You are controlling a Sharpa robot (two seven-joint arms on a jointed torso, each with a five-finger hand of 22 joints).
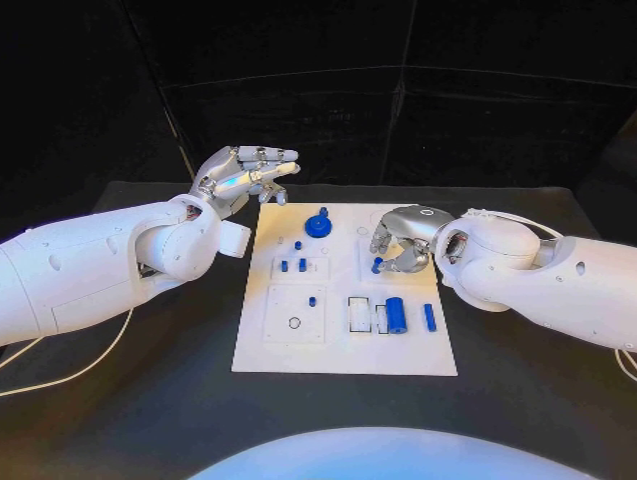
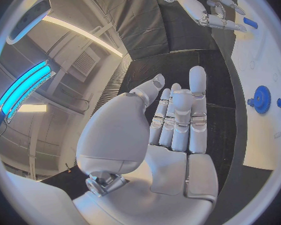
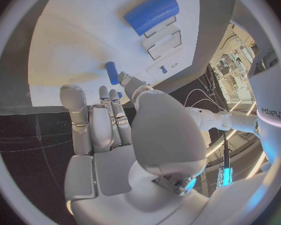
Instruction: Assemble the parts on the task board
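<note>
The right hand (image 1: 402,240) hangs low over the right half of the task board (image 1: 344,355), fingers pointing down, and in the head view a small blue peg (image 1: 379,265) sits right at its fingertips, at about 7 o'clock from the hand's middle. The right wrist view shows the same small blue peg (image 3: 112,72) just past the tip of one finger (image 3: 123,78), its long axis running roughly along the finger's line — whether the hand pinches it or merely touches it I cannot tell, as the contact is half hidden. The left hand (image 1: 240,176) hovers off the board's far left corner, at roughly 11 o'clock from the board's centre, held up above the tabletop (image 1: 145,400) with fingers apart and nothing in them; its own wrist view confirms the bare palm. The right hand is plainly the nearer one to the peg, so the coming move likely belongs to it. Other parts lie apart from both hands: a blue gear (image 1: 318,225) toward the board's far middle, a thick blue cylinder (image 1: 396,314) and a thin blue rod (image 1: 429,317) near the board's near right, both lying lengthwise from 12 to 6. The only legible writing is "sharpa" on the robot's white casing (image 3: 270,117) — the board itself carries no readable label.
</note>
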